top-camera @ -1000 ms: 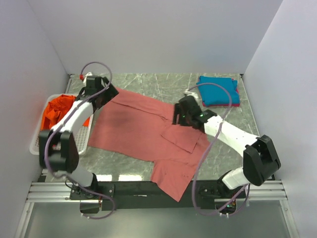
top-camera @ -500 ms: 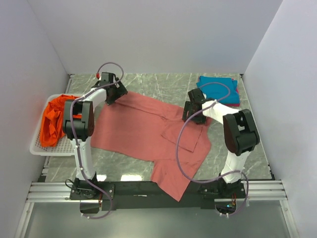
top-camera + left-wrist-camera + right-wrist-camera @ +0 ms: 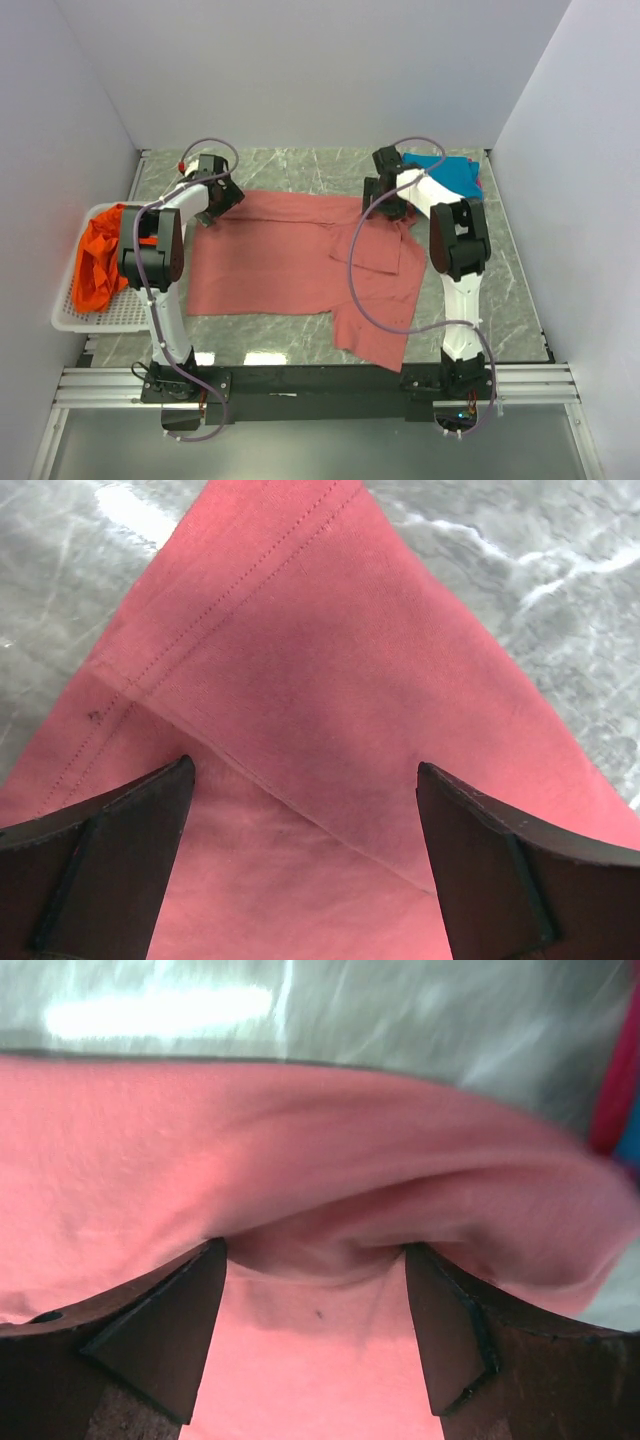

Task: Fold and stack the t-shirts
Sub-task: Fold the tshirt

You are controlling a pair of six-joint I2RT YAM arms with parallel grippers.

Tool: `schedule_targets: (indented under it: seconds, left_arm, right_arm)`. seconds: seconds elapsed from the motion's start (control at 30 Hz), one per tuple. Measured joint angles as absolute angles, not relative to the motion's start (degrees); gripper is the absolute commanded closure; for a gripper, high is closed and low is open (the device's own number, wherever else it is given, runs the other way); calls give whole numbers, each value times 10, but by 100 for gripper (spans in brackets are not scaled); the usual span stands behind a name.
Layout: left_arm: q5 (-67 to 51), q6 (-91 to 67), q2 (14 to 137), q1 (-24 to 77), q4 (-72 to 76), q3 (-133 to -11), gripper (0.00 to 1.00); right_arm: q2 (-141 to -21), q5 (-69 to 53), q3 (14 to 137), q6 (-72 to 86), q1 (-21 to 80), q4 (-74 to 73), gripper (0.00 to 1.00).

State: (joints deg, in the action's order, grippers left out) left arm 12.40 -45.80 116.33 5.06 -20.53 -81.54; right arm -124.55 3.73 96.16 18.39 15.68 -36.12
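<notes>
At the centre of the grey marble table [image 3: 300,170] lies the dusty salmon-red t-shirt [image 3: 280,265], spread mostly flat. Its far hem runs from 10 o'clock to 1 o'clock, one sleeve is folded over the body toward 3 o'clock, and a loose flap trails toward 5 o'clock. The cloth is soft and matte, with a double-stitched hem in the left wrist view.

The left gripper [image 3: 215,195] sits over the shirt's 10 o'clock corner. Its dark fingers [image 3: 120,820] are spread wide, and the pointed corner lies flat on the marble between them, not pinched. The right gripper [image 3: 385,200] is at the 1 o'clock corner. Its fingers [image 3: 160,1330] are also spread apart, and a rounded ridge of salmon cloth bunches up just ahead of them. I cannot tell whether either pad touches the cloth.

At 2 o'clock from the shirt, the folded teal-blue t-shirt [image 3: 455,175] rests on the magenta t-shirt [image 3: 612,1100], which shows only as a thin edge. The right arm partly covers this stack.

At 9 o'clock, the white plastic mesh basket [image 3: 70,315] holds the bright orange t-shirt [image 3: 98,258], crumpled in a heap.
</notes>
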Motion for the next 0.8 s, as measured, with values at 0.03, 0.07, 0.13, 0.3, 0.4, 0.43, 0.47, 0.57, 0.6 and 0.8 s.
schedule_targets:
  seconds: [0.03, 0.07, 0.13, 0.3, 0.4, 0.43, 0.47, 0.57, 0.6, 0.8]
  left_arm:
    - [126, -461, 1163, 50, -210, -817, 1]
    - [128, -464, 1163, 49, -215, -819, 1]
    - [131, -471, 1163, 49, -225, -822, 0]
    - [142, -484, 1172, 48, -270, -847, 1]
    - [149, -489, 1190, 45, -295, -879, 1]
    - [149, -489, 1195, 44, -302, -891, 0]
    - [149, -489, 1198, 43, -310, -902, 1]
    - [149, -488, 1198, 41, -323, -929, 1]
    - [149, -487, 1197, 41, -323, -937, 0]
    - [142, -477, 1144, 56, -334, -948, 1]
  right_arm:
    - [-1260, 38, 987, 176, 152, -373, 21]
    - [-1275, 39, 1014, 169, 146, -387, 21]
    - [-1297, 37, 1053, 156, 136, -404, 21]
    - [-1324, 17, 1111, 128, 115, -426, 21]
    - [-1325, 1, 1120, 113, 110, -427, 21]
    - [-1325, -2, 1122, 110, 109, -427, 21]
    - [-1325, -5, 1123, 107, 109, -427, 21]
    - [-1322, -9, 1123, 103, 109, -427, 21]
    - [-1318, -10, 1122, 102, 109, -426, 21]
    - [-1212, -16, 1043, 111, 112, -399, 20]
